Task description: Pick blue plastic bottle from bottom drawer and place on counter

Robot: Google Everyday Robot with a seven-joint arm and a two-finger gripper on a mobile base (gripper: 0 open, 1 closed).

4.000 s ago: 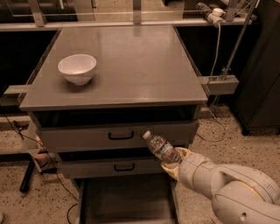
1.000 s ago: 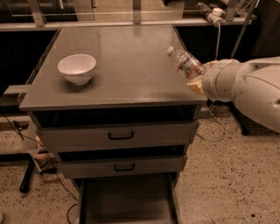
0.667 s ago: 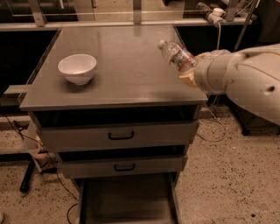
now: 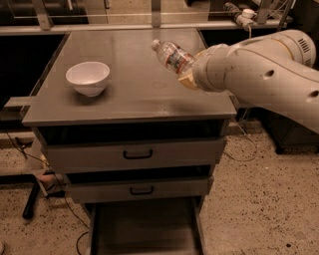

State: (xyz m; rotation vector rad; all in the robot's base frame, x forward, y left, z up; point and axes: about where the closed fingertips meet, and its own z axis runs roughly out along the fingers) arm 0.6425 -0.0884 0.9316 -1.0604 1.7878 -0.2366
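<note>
The blue plastic bottle (image 4: pixel 172 56) is clear and ribbed, with a white cap and a red and blue label. It hangs tilted above the right half of the counter (image 4: pixel 130 93), cap pointing up and to the left. My gripper (image 4: pixel 188 75) is shut on its lower end, at the tip of the big white arm (image 4: pixel 259 74) that reaches in from the right. The bottom drawer (image 4: pixel 142 229) stands pulled open at the foot of the cabinet, and its dark inside shows nothing in it.
A white bowl (image 4: pixel 88 77) sits on the left of the counter. Two flat grey drawers with black handles (image 4: pixel 137 154) (image 4: pixel 142 190) are shut. A rail with cables runs behind the cabinet (image 4: pixel 239 15). Speckled floor lies to the right (image 4: pixel 264 199).
The arm has carried the bottle up from beside the drawers to counter height, then leftward from the counter's right edge to over its right half.
</note>
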